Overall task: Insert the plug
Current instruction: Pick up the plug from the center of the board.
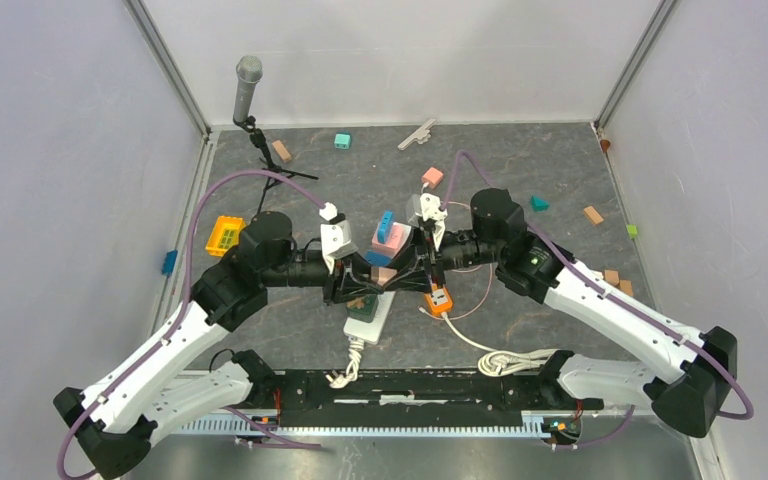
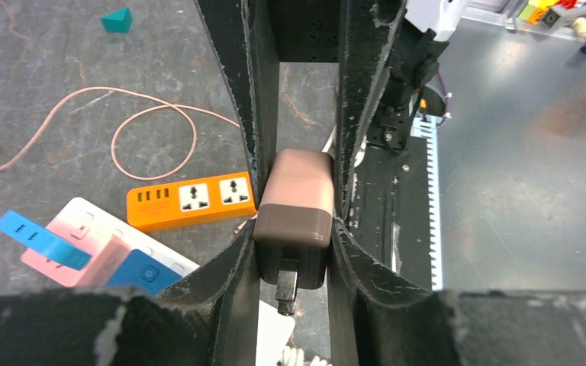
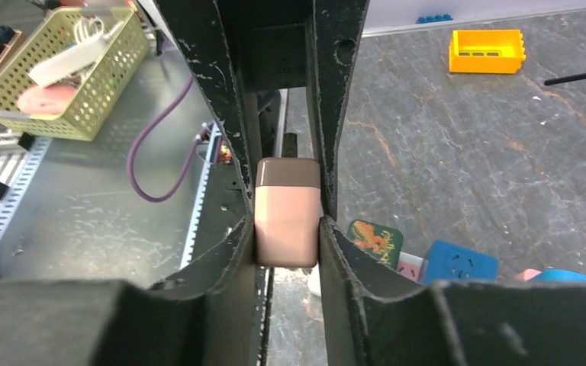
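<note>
The pink and brown plug (image 2: 296, 194) hung in the air between the two arms, high above the white power strip (image 1: 370, 320). The left gripper (image 2: 294, 232) squeezed its brown end. The right gripper (image 3: 288, 229) squeezed its pink end. A green tile (image 3: 374, 236) had an orange picture, but any words were too small to read. The table mat (image 1: 520, 170) was dark grey and stony. White walls (image 1: 400, 60) stood around it.

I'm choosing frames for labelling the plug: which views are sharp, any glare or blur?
Left wrist: the plug is sharp, prongs readable, bottom foreground blurred. Right wrist: plug sharp, faint highlight on its pale shell, same blurred foreground. Top external: even light, weak shadows, no glare, but the plug is small and largely hidden.
</note>
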Motion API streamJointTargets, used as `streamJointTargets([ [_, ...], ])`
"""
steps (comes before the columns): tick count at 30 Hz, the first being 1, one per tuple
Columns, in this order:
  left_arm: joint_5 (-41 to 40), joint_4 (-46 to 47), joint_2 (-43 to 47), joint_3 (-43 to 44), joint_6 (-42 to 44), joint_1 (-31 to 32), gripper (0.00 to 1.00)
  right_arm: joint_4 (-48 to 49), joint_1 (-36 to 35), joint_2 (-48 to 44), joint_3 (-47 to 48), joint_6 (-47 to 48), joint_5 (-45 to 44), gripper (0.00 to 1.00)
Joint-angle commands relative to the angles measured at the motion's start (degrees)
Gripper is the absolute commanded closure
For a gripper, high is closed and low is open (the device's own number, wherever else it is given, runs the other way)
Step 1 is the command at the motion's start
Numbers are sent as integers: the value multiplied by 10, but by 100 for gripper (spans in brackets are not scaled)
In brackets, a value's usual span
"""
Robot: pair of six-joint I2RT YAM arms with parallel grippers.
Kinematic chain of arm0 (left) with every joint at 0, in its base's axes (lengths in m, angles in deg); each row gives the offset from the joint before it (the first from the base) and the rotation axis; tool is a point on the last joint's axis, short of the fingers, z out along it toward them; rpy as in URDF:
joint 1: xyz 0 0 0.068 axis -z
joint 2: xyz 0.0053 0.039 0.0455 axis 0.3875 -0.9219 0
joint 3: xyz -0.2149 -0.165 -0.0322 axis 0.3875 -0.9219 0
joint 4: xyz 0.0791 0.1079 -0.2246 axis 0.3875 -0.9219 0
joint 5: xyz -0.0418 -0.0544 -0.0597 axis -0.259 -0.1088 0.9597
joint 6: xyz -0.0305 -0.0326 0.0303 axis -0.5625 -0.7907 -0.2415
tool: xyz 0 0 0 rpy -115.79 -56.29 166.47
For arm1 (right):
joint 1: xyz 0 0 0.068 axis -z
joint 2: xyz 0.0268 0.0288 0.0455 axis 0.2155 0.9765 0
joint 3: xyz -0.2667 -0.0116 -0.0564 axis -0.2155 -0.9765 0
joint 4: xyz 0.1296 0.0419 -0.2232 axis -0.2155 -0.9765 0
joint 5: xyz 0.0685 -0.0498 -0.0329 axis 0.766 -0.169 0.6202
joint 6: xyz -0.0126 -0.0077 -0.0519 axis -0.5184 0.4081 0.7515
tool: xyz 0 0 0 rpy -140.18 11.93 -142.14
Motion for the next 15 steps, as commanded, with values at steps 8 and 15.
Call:
streamJointTargets([
  [8, -1, 25, -1, 16, 0, -1, 73, 3, -5, -12, 11, 10, -45, 100],
  [15, -124, -6, 21, -1, -40, -2, 0, 23, -4, -67, -50, 21, -210, 100],
])
